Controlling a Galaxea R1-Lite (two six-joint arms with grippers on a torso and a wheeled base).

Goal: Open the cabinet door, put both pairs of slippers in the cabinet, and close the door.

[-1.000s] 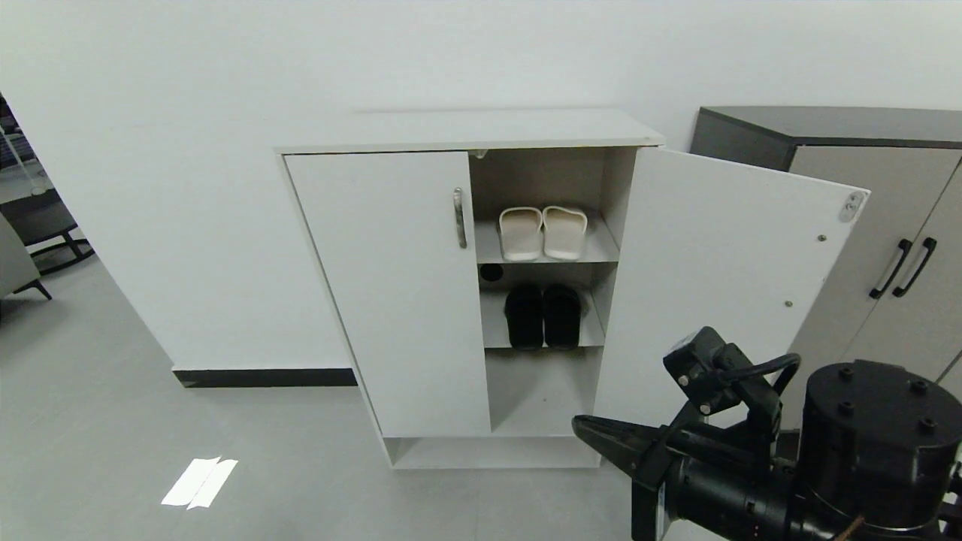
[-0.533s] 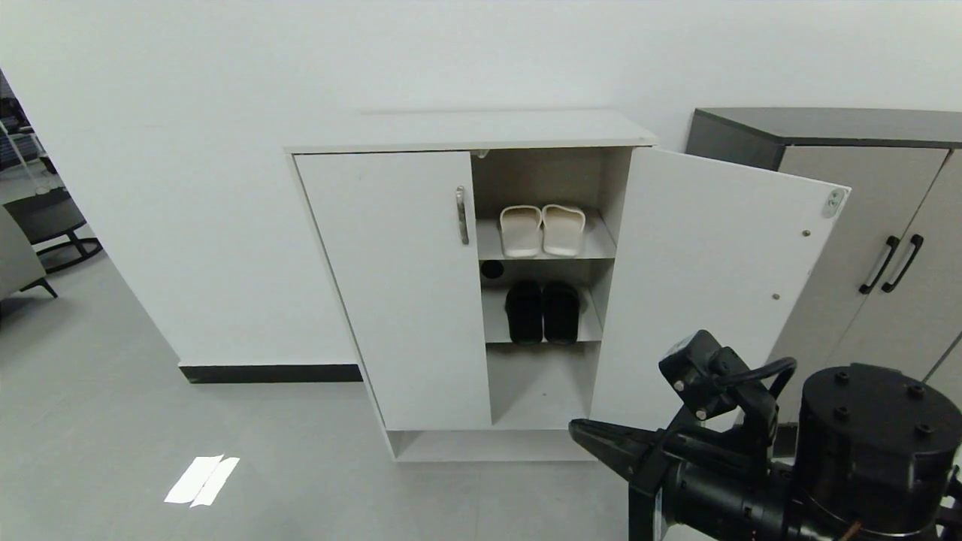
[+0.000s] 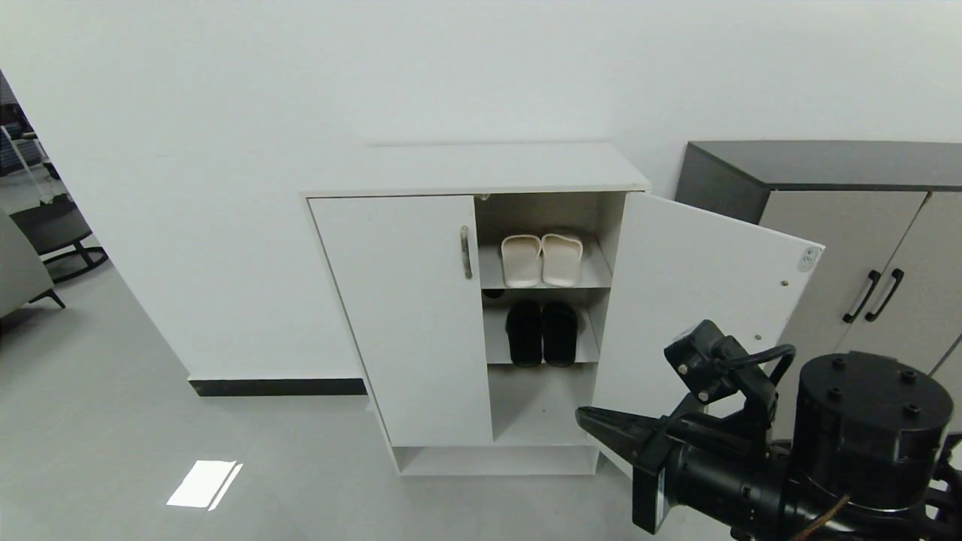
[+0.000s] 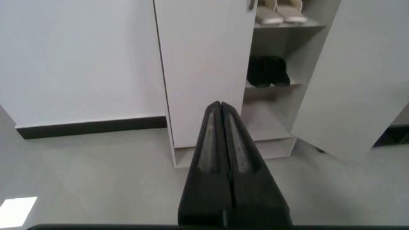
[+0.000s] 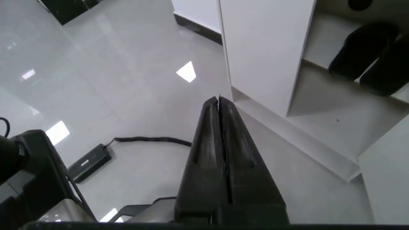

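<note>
I see a grey two-door cupboard with black handles (image 3: 909, 240) at right, a dark chair (image 3: 52, 225) far left, and a black floor cable (image 5: 153, 142).

No legible text, label, brand, number or sign on any surface. White cabinet (image 3: 481, 167) at centre of frame: plain panels, unmarked. Small round fitting (image 3: 808, 258) at upper corner of open door (image 3: 691, 300) (right of centre): too small to read. Grey cabinet (image 3: 827, 164) at right edge: plain fronts, nothing readable.
</note>
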